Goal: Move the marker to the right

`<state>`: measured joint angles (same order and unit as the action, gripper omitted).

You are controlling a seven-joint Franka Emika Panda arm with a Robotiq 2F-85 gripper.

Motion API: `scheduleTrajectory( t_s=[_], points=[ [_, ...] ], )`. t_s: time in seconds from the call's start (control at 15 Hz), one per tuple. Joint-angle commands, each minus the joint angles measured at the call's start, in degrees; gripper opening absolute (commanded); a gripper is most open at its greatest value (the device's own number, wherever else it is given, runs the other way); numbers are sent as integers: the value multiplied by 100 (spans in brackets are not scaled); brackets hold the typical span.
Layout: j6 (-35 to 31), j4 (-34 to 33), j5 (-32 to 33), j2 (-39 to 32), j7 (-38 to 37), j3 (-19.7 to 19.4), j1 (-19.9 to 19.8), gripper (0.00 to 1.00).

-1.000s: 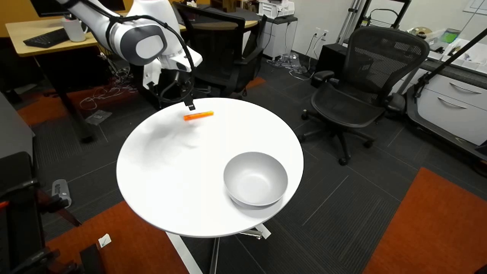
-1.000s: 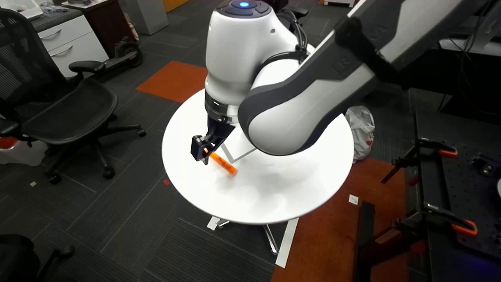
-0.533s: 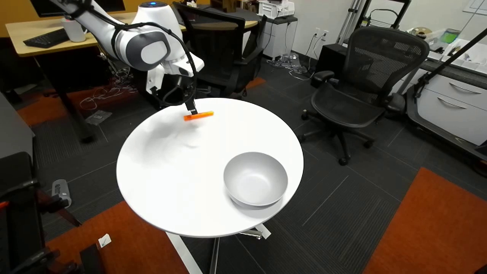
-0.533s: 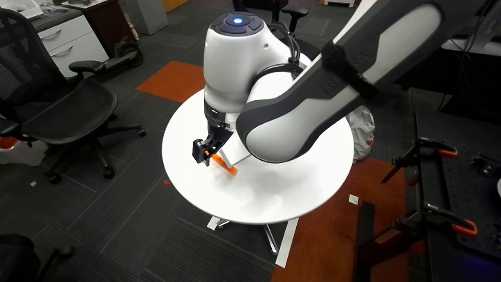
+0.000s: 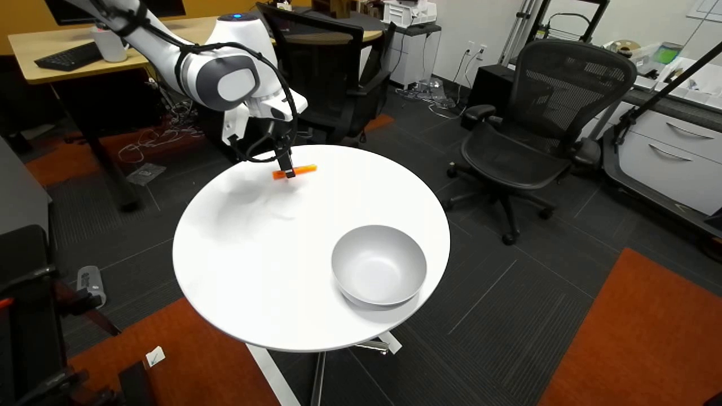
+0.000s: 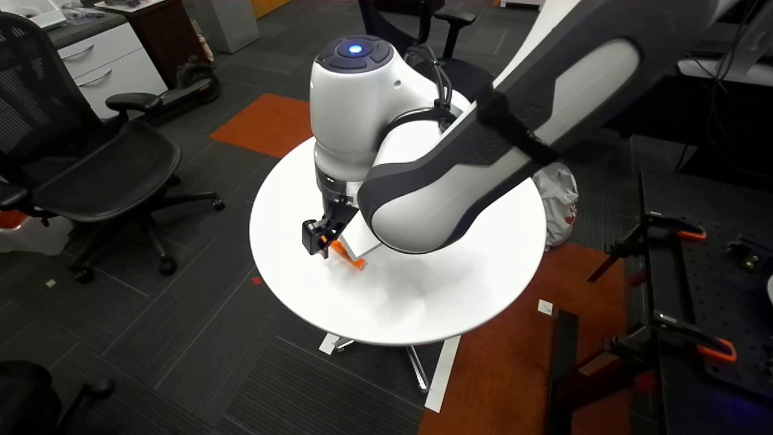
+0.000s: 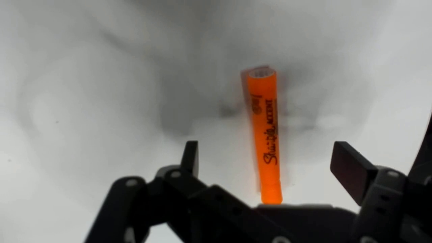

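Note:
The orange marker [image 5: 306, 168] lies on the far part of the round white table [image 5: 254, 293], partly behind a finger in this exterior view. It also shows in an exterior view [image 6: 356, 261], partly covered by the gripper. In the wrist view the marker [image 7: 265, 128] lies lengthwise between the two fingers, with clear gaps on both sides; its near end meets the edge of the gripper body in the picture. My gripper [image 7: 268, 155] is open and low over the table, around the marker without gripping it. The gripper also shows in both exterior views [image 5: 289, 172] [image 6: 323, 241].
A grey bowl [image 5: 379, 265] stands near the table's edge, away from the gripper. A black office chair [image 5: 530, 124] stands beside the table. The white robot arm [image 6: 416, 211] covers much of the tabletop in an exterior view.
The arm has come down and my gripper has moved lower, from above and behind the marker to around it, with a finger now in front of it. The marker and bowl have not visibly moved.

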<state>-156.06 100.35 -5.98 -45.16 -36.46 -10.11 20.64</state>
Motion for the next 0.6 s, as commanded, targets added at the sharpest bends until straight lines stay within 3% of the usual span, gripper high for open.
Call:
scheduleTrajectory(
  t_s=[0.0,0.27,0.33,0.53],
  points=[
    [365,-314,156,-166,-270,-87,33,100],
    [553,-470,167,-282,-273,-72,12,99],
    [592,-512,168,-313,-269,-67,5,76],
    [719,-611,180,-380,-253,-50,-18,66]
  ],
)
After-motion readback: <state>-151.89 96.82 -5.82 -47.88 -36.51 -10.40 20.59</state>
